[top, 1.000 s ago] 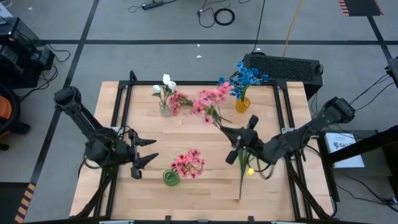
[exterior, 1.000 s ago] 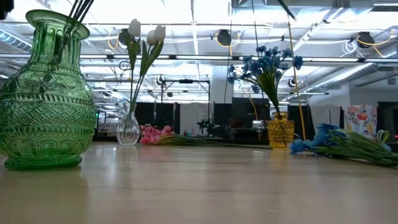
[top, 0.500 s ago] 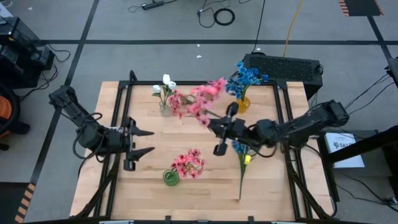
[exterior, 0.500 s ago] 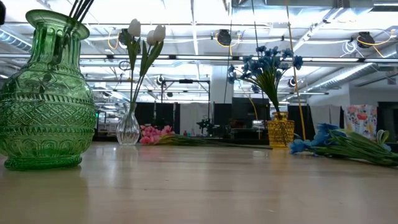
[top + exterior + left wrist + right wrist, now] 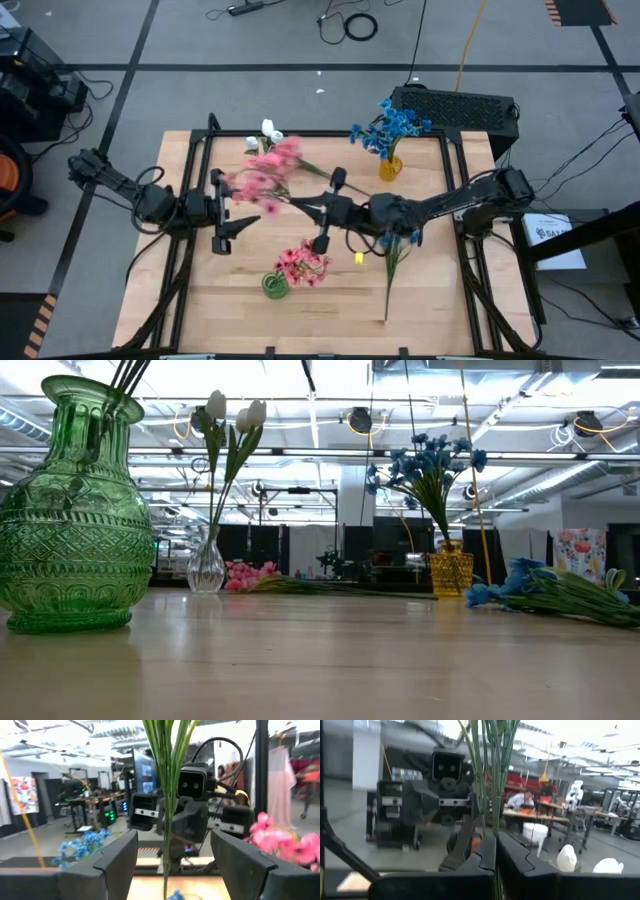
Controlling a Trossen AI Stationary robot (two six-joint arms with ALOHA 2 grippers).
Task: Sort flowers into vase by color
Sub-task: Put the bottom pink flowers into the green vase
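Your right gripper [image 5: 322,212] is clamped on the pink-blossomed sprig [image 5: 262,173] mid-table, stems in front of your wide-open left gripper [image 5: 232,207]. Misjudge this handover and the thin stems slip free. Below stands the green glass vase [image 5: 275,287]; loose blue-flowered sprigs [image 5: 396,245] lie right, near it.

Bright, even overhead light falls across the wooden table [image 5: 330,300] in the high view, leaving only faint, soft shadows. The pink flower sprig [image 5: 262,175] smears with motion blur. At table height, backlight from ceiling strips blows out the background while the green vase [image 5: 75,510] glows translucent and the tabletop shows a pale sheen. Both wrist views are soft, their dark fingers [image 5: 115,865] out of focus, with glare overhead.
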